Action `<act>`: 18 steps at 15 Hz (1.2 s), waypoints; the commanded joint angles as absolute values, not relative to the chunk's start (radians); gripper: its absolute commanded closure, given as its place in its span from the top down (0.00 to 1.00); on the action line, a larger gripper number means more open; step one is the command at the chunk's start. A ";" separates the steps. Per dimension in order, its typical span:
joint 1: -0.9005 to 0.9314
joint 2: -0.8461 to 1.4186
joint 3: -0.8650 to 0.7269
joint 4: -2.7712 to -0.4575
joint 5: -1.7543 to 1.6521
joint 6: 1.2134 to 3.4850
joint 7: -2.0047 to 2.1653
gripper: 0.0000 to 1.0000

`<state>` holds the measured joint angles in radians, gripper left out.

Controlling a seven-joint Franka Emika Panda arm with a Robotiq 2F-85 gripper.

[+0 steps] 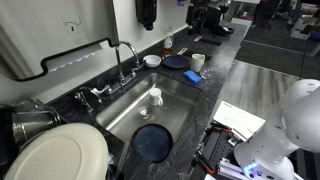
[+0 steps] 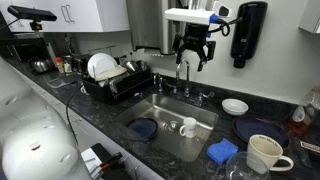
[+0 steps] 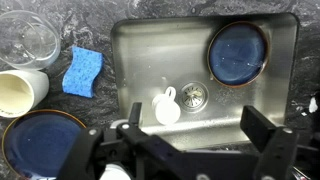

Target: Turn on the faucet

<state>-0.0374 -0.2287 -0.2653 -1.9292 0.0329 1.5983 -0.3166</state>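
The faucet (image 1: pixel 125 55) is a tall chrome gooseneck tap behind the steel sink (image 1: pixel 185 105), with small lever handles at its base. In an exterior view my gripper (image 2: pixel 192 55) hangs open just above the faucet's arch (image 2: pixel 183 72), not touching it. In the wrist view the gripper (image 3: pixel 178 150) looks straight down into the sink (image 3: pixel 285 95) with its two black fingers spread wide and nothing between them. The faucet itself is hidden in the wrist view. The gripper is near the top edge in the exterior view from the robot's side.
A blue plate (image 3: pixel 237 52) and a white cup (image 3: pixel 167 107) lie in the sink. A blue sponge (image 3: pixel 83 72), white mug (image 3: pixel 20 92) and another blue plate (image 3: pixel 40 140) sit on the dark counter. A dish rack (image 2: pixel 115 85) stands beside the sink. A black dispenser (image 2: pixel 245 30) hangs on the wall.
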 commanded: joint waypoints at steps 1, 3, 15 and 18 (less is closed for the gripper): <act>-0.069 -0.225 -0.238 -1.926 0.039 1.595 -0.322 1.00; -0.069 -0.225 -0.238 -1.926 0.039 1.595 -0.322 1.00; -0.096 -0.239 -0.186 -2.064 0.183 1.793 0.161 1.00; -0.087 -0.231 -0.146 -2.119 0.252 1.938 0.328 1.00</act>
